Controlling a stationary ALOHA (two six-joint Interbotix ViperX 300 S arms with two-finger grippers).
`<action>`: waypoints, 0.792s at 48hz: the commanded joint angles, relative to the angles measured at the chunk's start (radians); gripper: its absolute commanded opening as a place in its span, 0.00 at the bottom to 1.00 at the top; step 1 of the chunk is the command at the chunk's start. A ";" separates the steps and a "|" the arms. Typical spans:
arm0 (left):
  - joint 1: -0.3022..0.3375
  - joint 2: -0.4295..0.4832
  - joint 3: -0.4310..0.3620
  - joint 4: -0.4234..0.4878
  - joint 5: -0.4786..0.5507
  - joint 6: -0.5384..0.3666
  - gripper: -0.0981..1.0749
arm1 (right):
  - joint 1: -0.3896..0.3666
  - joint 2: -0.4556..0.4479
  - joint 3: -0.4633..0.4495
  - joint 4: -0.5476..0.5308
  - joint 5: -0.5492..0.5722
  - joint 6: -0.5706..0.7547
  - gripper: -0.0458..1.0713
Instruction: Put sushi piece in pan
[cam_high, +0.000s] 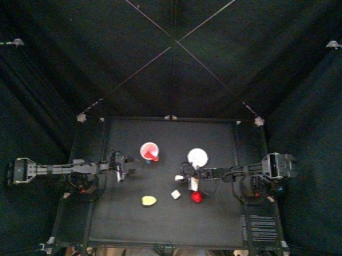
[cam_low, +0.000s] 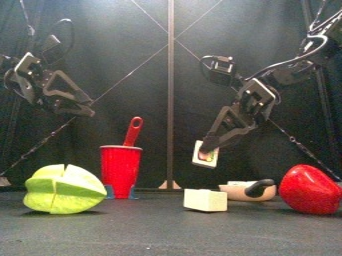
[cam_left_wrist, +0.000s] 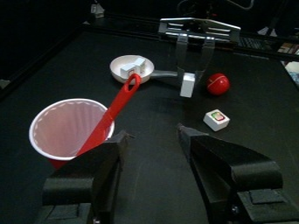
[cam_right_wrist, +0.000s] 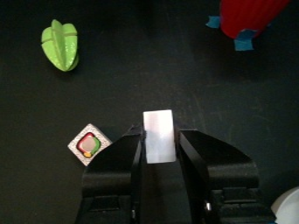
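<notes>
Right of centre in my front view, right gripper (cam_low: 209, 150): I see its jaws closed partway on the sushi piece (cam_low: 205, 153), which hangs clear above the counter (cam_low: 160, 225).
Sushi piece, from the right wrist: it shows as a white block (cam_right_wrist: 159, 131) pinched between the two jaws, low in the middle of the frame.
Pan (cam_high: 198, 156): I find the white dish just right of centre in the top view, beside the red cup (cam_high: 150, 152); in the front view it sits low on the right (cam_low: 245, 188), below and right of the held piece and apart from it.
Second sushi piece (cam_right_wrist: 87, 143): it lies on the counter at lower left of the right wrist frame, its coloured filling facing up; in the front view it is the white block (cam_low: 205, 200) directly under the held one.
Left gripper (cam_left_wrist: 149, 133): I see its jaws spread wide with nothing between them, raised at upper left of the front view.
Red cup, front view: it stands left of centre (cam_low: 120, 170) with a red spoon (cam_low: 132, 130) leaning out of it.
Green toy (cam_low: 63, 188): lower left of the front view, on the counter.
Red toy (cam_low: 310, 190): lower right edge, just beside the pan.
</notes>
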 joint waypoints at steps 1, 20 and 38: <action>0.002 0.002 -0.012 -0.002 -0.005 0.000 0.82 | -0.021 -0.038 0.000 0.018 -0.011 -0.002 0.54; 0.006 0.002 -0.012 -0.003 -0.005 -0.002 0.82 | -0.221 -0.181 0.038 0.044 0.118 0.000 0.54; 0.008 0.002 -0.006 -0.018 -0.005 0.002 0.82 | -0.350 -0.314 0.192 0.204 0.112 0.000 0.54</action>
